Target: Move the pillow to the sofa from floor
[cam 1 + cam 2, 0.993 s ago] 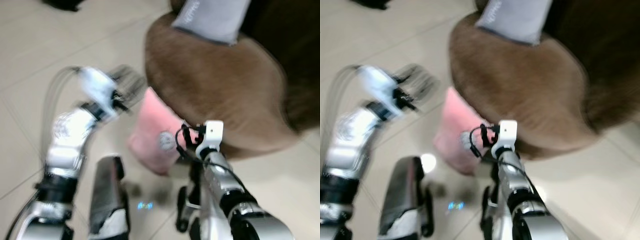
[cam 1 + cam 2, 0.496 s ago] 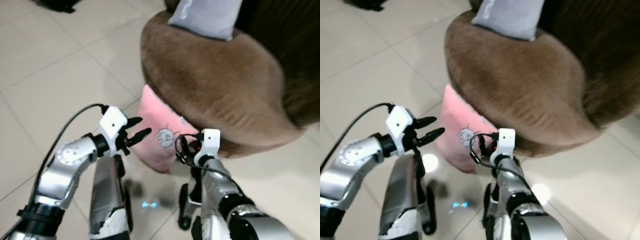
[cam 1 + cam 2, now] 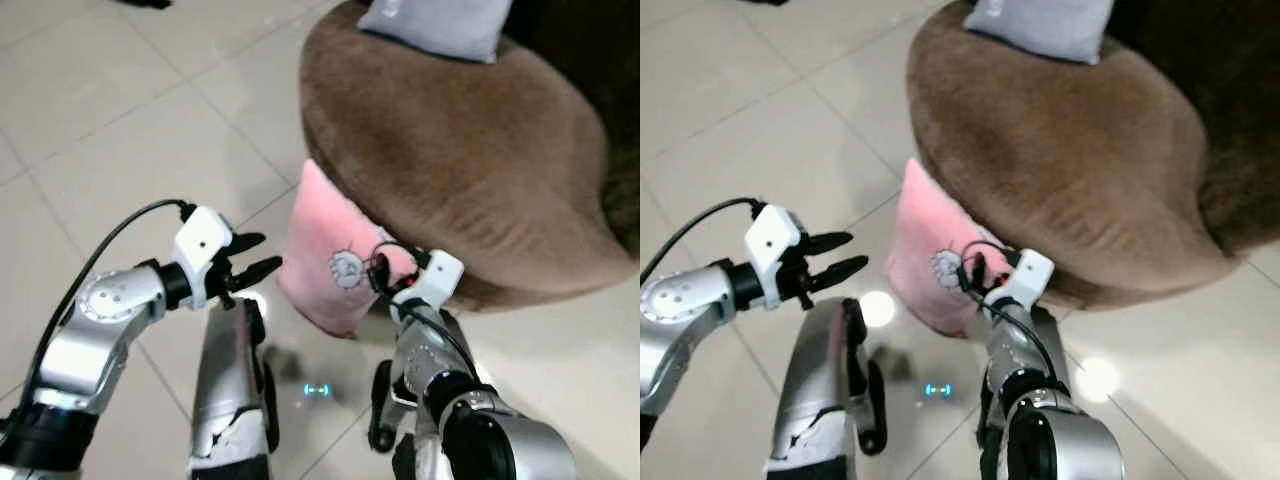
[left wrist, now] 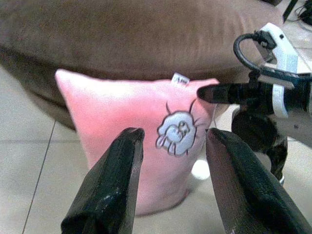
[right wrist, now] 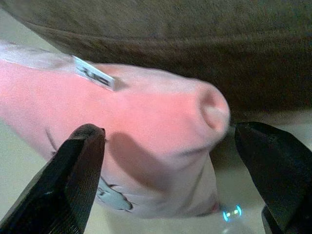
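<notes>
since half a second ago the left gripper (image 3: 258,255) has dropped a little lower toward the centre-left of the frame, fingers still spread apart, and the right gripper (image 3: 385,268) has pushed up against the pink pillow (image 3: 335,260). the pillow stands on edge on the tiled floor (image 3: 110,150) at centre frame, leaning on the brown sofa (image 3: 470,150) that fills the upper right. the right gripper's fingers are wide open around the pillow's upper right corner. this looks like the reach before the grasp; next, both grippers likely need to close in from either side and lift.
</notes>
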